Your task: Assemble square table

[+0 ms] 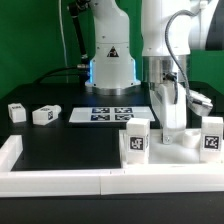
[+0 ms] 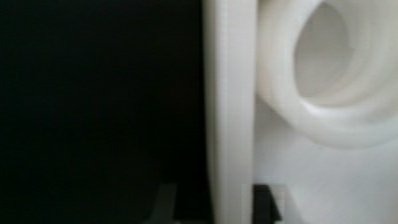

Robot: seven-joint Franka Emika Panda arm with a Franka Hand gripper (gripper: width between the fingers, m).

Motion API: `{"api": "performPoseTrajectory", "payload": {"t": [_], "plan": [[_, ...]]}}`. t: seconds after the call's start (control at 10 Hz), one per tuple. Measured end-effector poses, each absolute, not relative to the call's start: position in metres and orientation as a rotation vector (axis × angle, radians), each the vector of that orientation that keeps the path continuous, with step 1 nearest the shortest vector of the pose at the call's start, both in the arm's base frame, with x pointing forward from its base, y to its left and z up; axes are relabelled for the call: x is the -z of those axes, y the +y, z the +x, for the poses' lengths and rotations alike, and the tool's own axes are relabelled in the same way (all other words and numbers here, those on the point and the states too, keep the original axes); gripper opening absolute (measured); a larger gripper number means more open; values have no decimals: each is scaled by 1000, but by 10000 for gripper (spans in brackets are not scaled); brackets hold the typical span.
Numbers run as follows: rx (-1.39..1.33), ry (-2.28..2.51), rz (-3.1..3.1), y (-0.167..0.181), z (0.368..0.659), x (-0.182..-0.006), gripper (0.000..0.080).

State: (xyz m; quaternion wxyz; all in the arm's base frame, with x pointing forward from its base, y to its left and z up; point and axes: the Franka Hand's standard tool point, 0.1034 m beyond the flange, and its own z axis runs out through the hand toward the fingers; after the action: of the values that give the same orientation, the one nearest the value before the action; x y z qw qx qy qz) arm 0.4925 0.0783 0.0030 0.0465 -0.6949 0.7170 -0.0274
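A robot arm reaches straight down at the exterior view's right, its pincer [image 1: 172, 127] lowered onto the square tray [image 1: 186, 141] near the front rail [image 1: 60, 180] of the black tabletop [image 1: 70, 140]. In the wrist view its dark fingertips [image 2: 173, 205] press either side of the tray's thin raised rim [image 2: 226, 90], so it looks clenched on that wall, probably to drag or steady the tray. Inside the rim, a round socket [image 2: 329, 70] shows nothing in it. Two legs [image 1: 135, 141] stand on the tray; two others lie well apart, near the marker board [image 1: 110, 113].
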Motion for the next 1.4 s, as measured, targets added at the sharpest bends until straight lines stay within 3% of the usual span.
{"api": "performPoseTrajectory", "payload": {"t": [0.7,1.2,1.4], "plan": [[87,2160,-2151,77,493,-3,57],[129,1683,-2596,7,467,-3,58],[134,1582,-2662,10,467,-3,58]]}}
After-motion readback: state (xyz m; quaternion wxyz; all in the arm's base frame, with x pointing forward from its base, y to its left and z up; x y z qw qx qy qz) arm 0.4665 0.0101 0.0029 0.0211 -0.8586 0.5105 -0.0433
